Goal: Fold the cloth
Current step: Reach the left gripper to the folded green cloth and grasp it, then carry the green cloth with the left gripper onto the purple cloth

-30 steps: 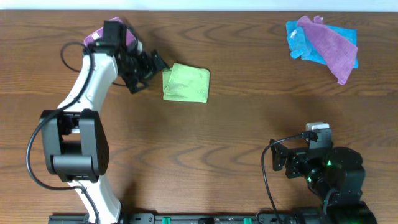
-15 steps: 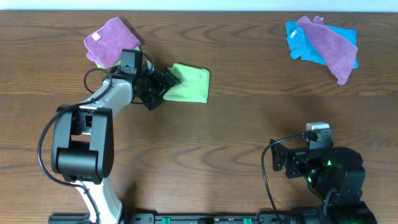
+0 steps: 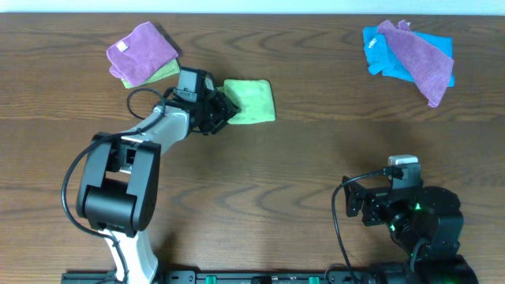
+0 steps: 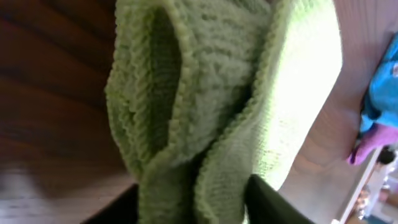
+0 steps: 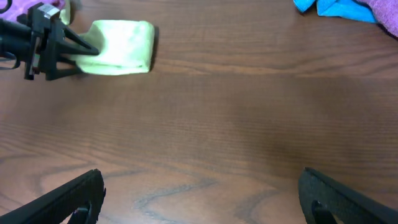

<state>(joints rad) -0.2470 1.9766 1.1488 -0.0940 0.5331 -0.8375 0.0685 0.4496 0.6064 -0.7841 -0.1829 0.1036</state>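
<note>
The cloth (image 3: pixel 254 100) is a lime-green towel lying folded into a small rectangle on the brown table, left of centre at the back. My left gripper (image 3: pixel 224 110) reaches in from the left and is shut on the cloth's left edge. In the left wrist view the cloth (image 4: pixel 211 93) fills the middle of the frame, its bunched layers pinched between the two dark fingers of my left gripper (image 4: pixel 193 208). My right gripper (image 5: pixel 199 199) hovers open over bare wood near the front right, and from there the cloth (image 5: pixel 127 46) shows far off at the upper left.
A purple cloth (image 3: pixel 140 50) lies on a green one at the back left, close behind my left arm. A bright blue cloth (image 3: pixel 387 54) with another purple cloth (image 3: pixel 422 55) over it lies at the back right. My right arm (image 3: pixel 406 214) sits at the front right.
My left arm swung right from the purple cloth to the lime-green cloth, its jaws closed on the left edge, and the cloth shifted slightly to the right. The right arm stayed put.
</note>
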